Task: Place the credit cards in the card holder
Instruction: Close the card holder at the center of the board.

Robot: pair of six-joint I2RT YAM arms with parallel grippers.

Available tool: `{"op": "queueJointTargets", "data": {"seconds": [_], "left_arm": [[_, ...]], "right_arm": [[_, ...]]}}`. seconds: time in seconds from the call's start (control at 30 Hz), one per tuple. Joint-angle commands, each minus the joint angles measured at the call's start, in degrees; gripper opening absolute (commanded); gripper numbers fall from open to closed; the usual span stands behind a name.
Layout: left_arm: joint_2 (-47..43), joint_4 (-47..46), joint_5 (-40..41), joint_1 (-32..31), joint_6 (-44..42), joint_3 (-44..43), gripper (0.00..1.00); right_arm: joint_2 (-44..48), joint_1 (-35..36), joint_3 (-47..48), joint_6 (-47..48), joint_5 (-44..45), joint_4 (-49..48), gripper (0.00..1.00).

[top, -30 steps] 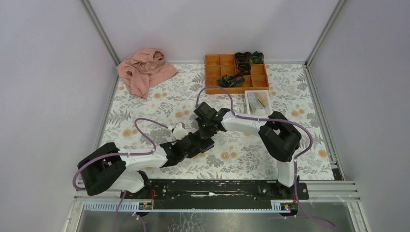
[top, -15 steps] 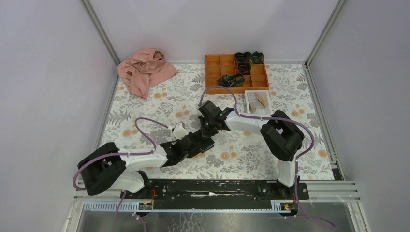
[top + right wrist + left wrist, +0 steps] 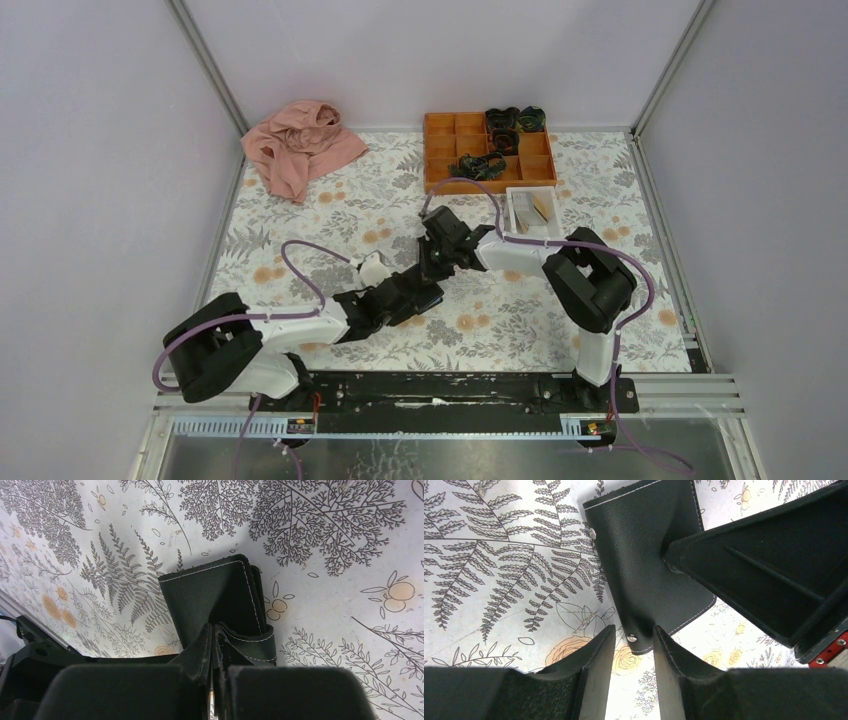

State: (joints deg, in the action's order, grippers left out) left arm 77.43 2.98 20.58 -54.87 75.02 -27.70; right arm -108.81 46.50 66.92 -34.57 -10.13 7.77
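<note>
Black card holder sits under closed right jaws, between parted left jaws.

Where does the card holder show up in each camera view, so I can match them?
Left wrist: card holder upper middle, its corner between the left gripper fingers.
Right wrist: centre, just above the right gripper fingertips.
Top external: middle of the floral mat, mostly hidden where both grippers meet.
Shared landmark: the right gripper tip touching it.

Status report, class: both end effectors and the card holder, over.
Left end effector open, straddling corner of black stitched card holder. Right end effector shut, pinching its cover. Nothing blocking.
</note>
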Motion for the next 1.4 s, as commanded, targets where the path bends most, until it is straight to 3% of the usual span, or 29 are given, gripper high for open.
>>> {"op": "queueJointTargets", "data": {"seconds": [0.0, 0.67, 1.37], "left_arm": [[2.2, 9.9, 0.7, 0.6, -2.1, 1.2, 0.42], [4.9, 12.1, 0.5, 0.6, -1.9, -1.1, 0.41], [8.1, 12.1, -0.5, 0.7, -0.9, -0.9, 0.41]], "right_arm": [[-0.6, -2.2, -3.2, 0.6, 2.7, 0.7, 0.0], [-2.4, -6.4, -10.7, -3.0, -4.3, -7.7, 0.0], [-5.7, -8.9, -18.9, -6.8, -3.3, -12.1, 0.0]]}}
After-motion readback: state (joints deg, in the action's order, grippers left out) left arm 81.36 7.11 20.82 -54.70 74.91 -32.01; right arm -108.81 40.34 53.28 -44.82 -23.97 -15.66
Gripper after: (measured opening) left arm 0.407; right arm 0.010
